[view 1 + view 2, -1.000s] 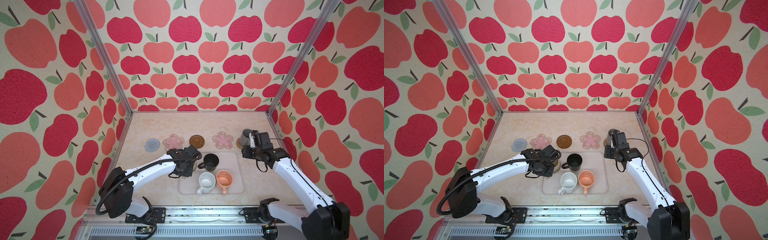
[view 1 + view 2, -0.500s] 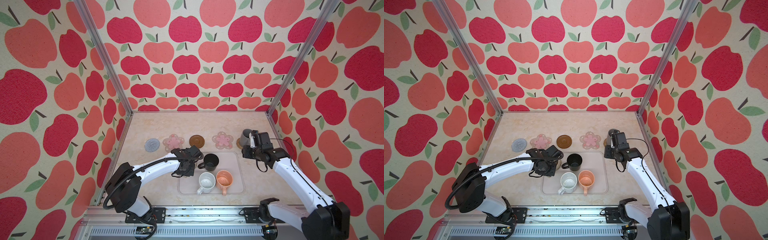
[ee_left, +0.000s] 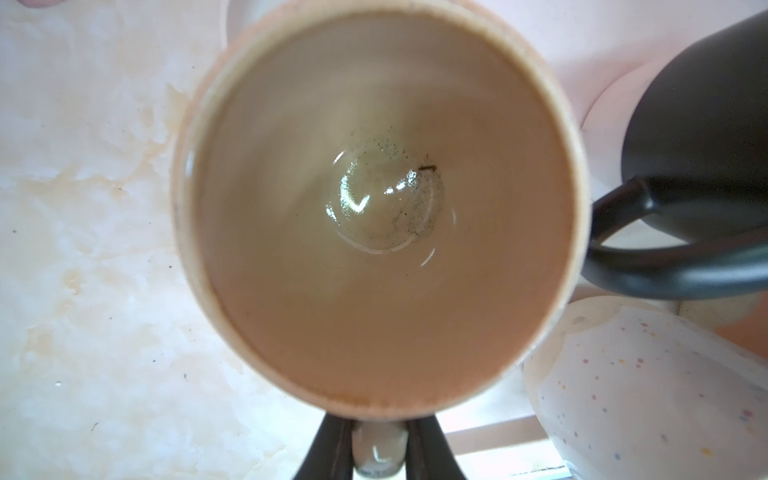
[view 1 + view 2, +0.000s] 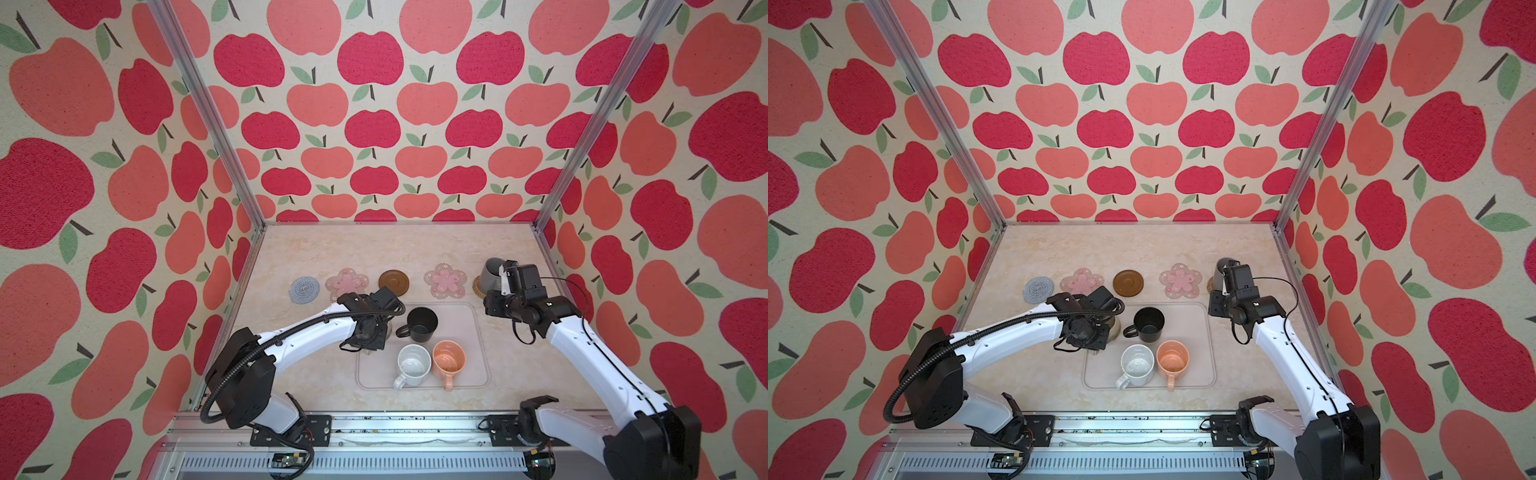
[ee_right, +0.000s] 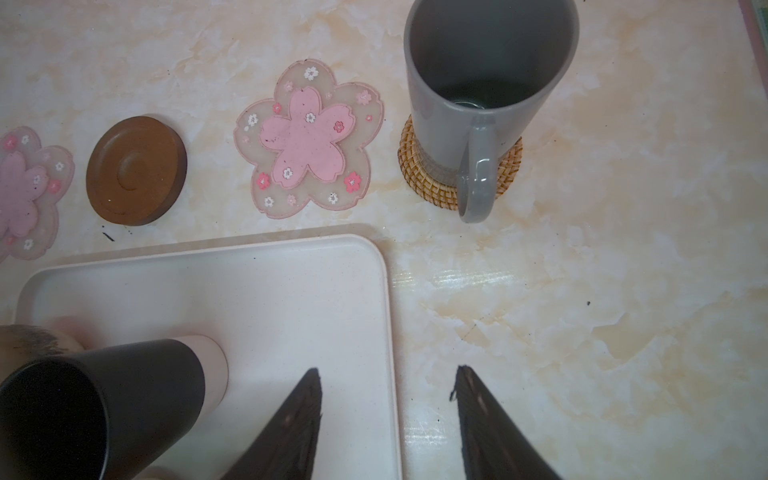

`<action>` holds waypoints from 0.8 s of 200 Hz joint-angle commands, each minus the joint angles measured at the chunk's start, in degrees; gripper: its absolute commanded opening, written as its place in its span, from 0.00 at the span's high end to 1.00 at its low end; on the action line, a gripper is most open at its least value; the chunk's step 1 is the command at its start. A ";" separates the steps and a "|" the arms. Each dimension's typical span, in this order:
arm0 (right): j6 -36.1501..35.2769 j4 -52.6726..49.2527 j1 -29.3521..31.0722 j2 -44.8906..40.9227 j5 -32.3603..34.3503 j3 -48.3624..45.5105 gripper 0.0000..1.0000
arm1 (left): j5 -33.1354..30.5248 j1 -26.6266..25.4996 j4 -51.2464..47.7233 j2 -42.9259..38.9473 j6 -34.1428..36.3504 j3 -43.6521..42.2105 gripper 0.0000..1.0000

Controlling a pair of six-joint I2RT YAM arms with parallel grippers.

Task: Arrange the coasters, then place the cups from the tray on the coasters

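We see the left gripper clamped on the handle of the cream mug, its two dark fingers pinching that handle at the bottom centre of the left wrist frame, while the mug's open mouth fills most of the frame. In both top views this mug is all but hidden beneath the left wrist, at the upper left corner of the tray — whether it rests there or hangs just above we cannot tell. On the tray stand the black mug in the upper middle, and the white mug and peach mug close side by side lower down. Above the tray a row runs from left to right: the grey crocheted coaster, the left pink flower coaster, the brown wooden coaster, the right pink flower coaster, and the rattan coaster with the grey mug upright on it. The right gripper hangs released near the grey mug — jaws apart, nothing between them, over the tray's right edge.
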 commanded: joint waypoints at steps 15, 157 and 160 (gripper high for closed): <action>0.66 -0.47 0.23 -1.15 0.40 -0.05 0.45 | 0.97 0.64 -2.20 0.23 0.29 0.99 0.75; -0.35 -2.24 0.24 -2.48 2.52 0.78 0.45 | -0.18 0.84 3.37 3.75 -3.35 -2.53 0.82; -0.36 -2.26 0.24 -2.61 2.63 0.82 0.45 | -0.28 0.86 3.32 3.70 -3.36 -2.52 0.82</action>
